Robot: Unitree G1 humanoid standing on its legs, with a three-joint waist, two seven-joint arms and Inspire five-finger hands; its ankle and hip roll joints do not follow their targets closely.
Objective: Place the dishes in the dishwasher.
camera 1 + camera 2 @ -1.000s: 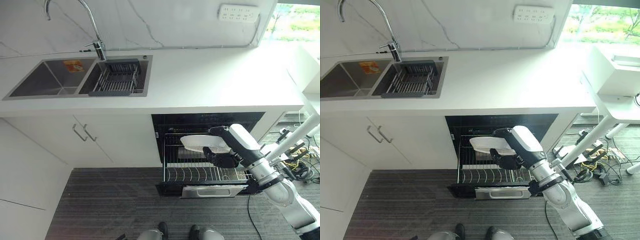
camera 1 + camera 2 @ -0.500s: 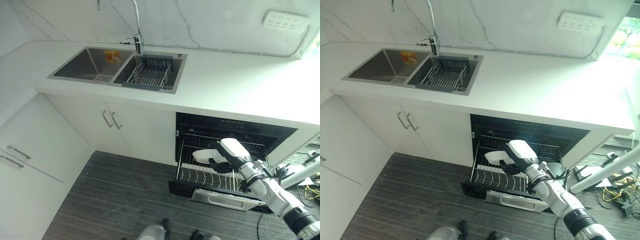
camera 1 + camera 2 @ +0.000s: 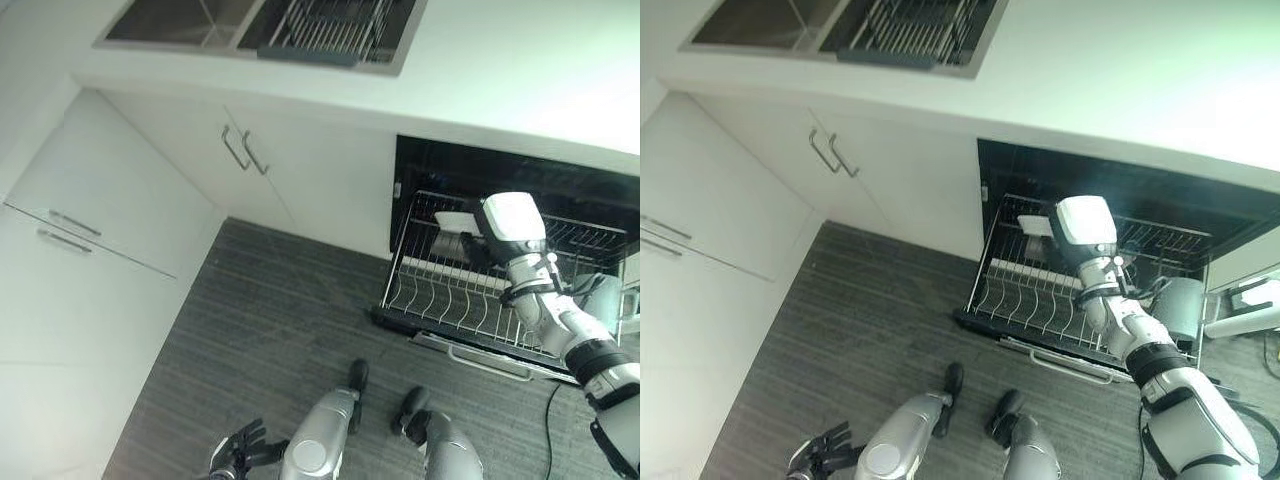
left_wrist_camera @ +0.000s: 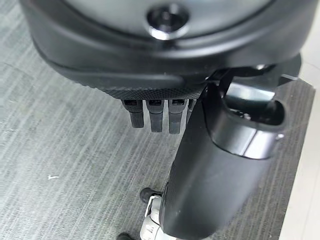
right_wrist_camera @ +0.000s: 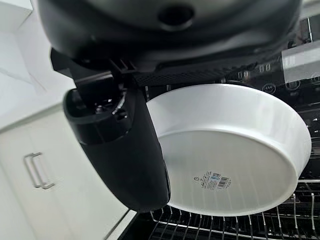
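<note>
We can read no words or numbers anywhere. Just past the thumb of the right hand (image 5: 120, 145), the white dish (image 5: 235, 150) it grips by the rim carries a small printed sticker (image 5: 214, 181) on its underside, with round marks and fine lines of print too small for us to make out. Beyond that dish, further from the hand, the dark front of the open dishwasher (image 5: 280, 60) bears a row of small pale symbols, and these too stay unreadable to us.
</note>
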